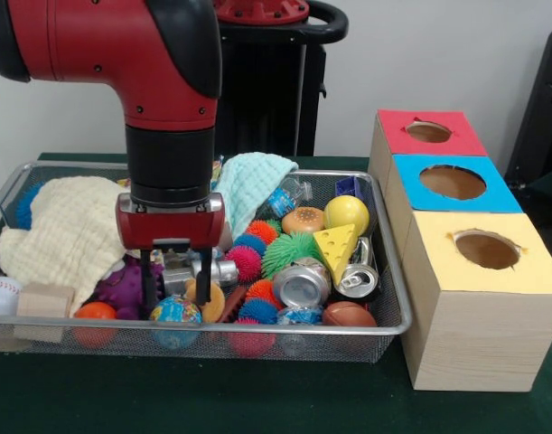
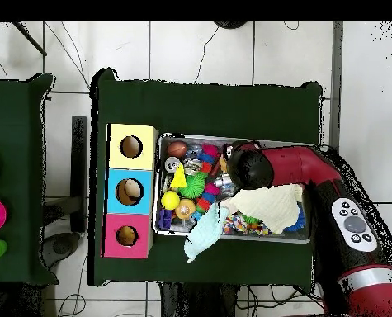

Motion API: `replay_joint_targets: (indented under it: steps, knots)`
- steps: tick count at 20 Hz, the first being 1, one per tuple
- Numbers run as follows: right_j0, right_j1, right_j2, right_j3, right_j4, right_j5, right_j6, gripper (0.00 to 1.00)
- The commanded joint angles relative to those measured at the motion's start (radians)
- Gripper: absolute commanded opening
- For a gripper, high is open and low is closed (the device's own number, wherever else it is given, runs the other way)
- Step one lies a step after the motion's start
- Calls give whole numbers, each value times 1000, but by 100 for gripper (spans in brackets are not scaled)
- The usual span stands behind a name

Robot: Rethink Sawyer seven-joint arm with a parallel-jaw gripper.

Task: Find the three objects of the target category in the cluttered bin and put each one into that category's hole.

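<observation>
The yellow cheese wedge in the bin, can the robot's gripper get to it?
Probably yes. The cheese wedge lies on top of the pile with nothing over it, and the gripper hangs open a few toys away.

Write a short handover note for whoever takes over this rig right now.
End effector: open, empty, fingers lowered into the wire mesh bin over the clutter near a globe-printed ball.
Bin contents: spiky rubber balls, crushed metal cans, yellow foam cheese wedge, cloths.
Wooden boxes with red, blue and yellow tops stand beside the bin; their holes look empty from here.
Done: apparently nothing sorted. Left: all three targets.
</observation>
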Motion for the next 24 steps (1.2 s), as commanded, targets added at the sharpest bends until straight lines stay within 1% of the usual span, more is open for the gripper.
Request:
replay_joint_targets:
  steps: [1,8,15,21,24]
  knots:
    - [-29,39,5,77,-6,119,-145,100]
    - [-35,32,13,89,0,126,-147,100]
    - [-54,4,37,163,33,122,-124,100]
    - [-56,-15,53,205,65,125,-106,100]
    - [-56,-21,53,227,68,96,-87,100]
